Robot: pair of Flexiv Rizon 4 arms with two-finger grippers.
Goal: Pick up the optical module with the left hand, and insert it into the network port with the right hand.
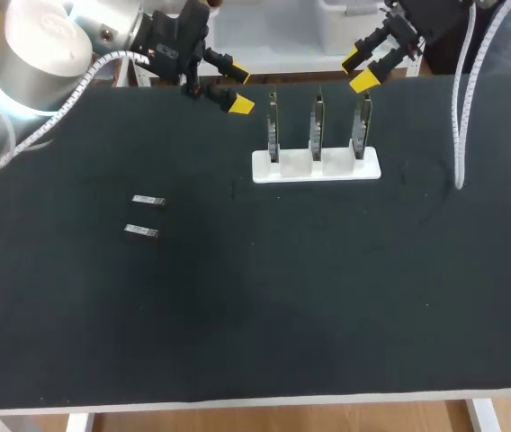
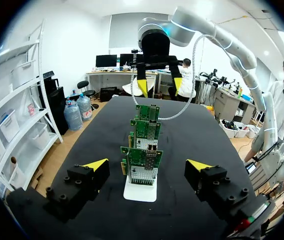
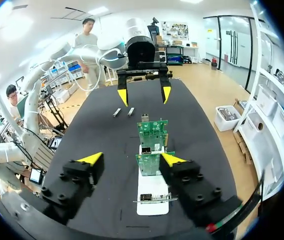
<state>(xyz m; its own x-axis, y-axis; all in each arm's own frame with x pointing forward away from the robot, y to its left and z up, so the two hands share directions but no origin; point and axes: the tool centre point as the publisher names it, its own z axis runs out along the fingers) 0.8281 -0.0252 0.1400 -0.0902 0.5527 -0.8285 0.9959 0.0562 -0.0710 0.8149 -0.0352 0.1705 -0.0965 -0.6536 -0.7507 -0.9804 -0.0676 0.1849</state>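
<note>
Black worktop [image 1: 327, 306]: pick step not yet begun, both grippers empty.
I see two modules [image 1: 148, 201] lying flat in the left half, well apart from the stand [image 1: 317, 166] with three boards [image 1: 317, 126] near the middle of the far edge. Left gripper [image 1: 239, 88] and right gripper [image 1: 358, 71] hover at the far edge, fingers wide apart, holding nothing. Next, I judge, the left gripper must descend over one of the modules and straddle its long sides.

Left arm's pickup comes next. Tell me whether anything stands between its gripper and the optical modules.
Nothing visible does. The left gripper hangs open at the table's far edge; only bare black mat lies between it and the two optical modules. The white board stand sits off to the other side.
</note>
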